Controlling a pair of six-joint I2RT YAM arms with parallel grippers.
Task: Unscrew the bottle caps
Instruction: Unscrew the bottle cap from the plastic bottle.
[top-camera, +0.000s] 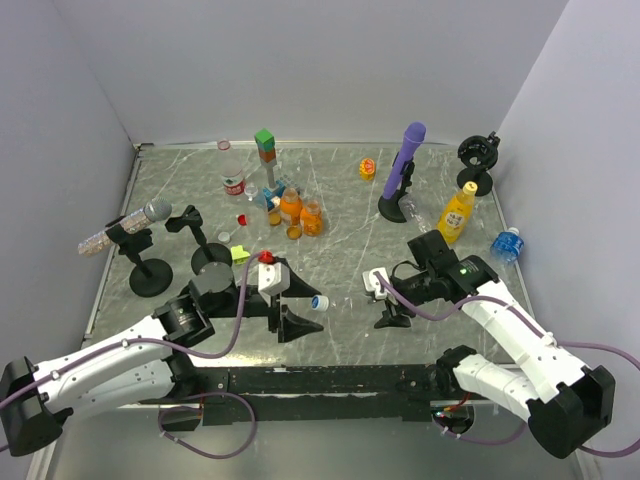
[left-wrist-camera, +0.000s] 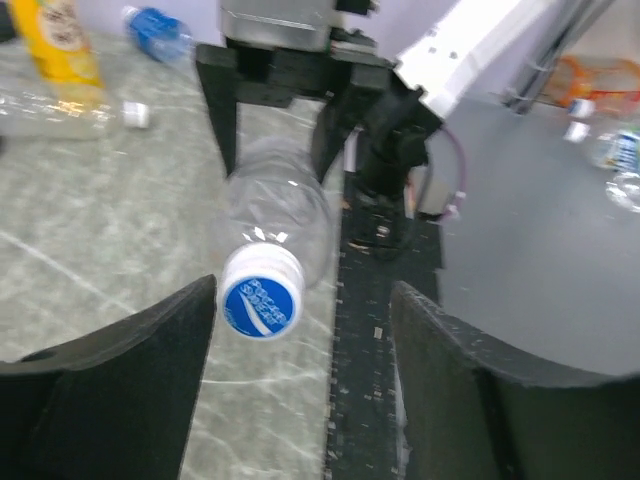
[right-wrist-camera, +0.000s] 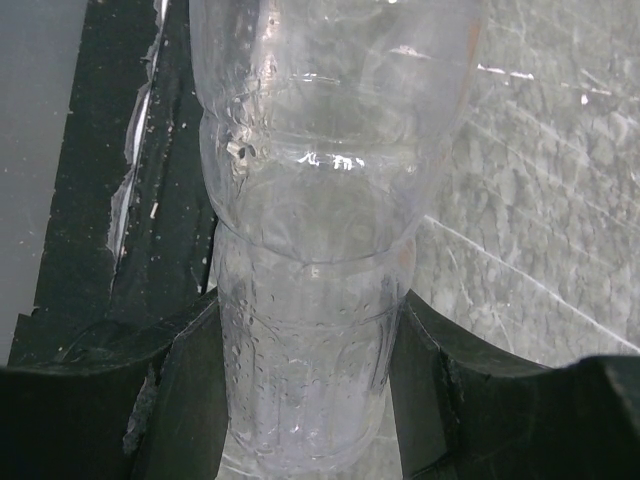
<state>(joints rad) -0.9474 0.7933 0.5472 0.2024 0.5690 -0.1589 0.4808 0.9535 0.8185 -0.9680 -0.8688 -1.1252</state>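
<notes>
White arms (top-camera: 100, 365), blk pincers (left-wrist-camera: 300, 400), purple cables (top-camera: 600, 348)

Enclosure: three plain walls, pale lilac-grey and unmarked. The back wall (top-camera: 320, 60) is flat, and the left wall (top-camera: 50, 120) and right wall (top-camera: 590, 120) angle outward toward the camera. No windows in view.

Table (top-camera: 340, 225): grey-green stone-look top with fine white streaks and scratches, and a thin pale metal rim along the left and far edges.

Light: even and diffuse from above. Shadows are short and soft, with a mild sheen on the tabletop near the front.
</notes>
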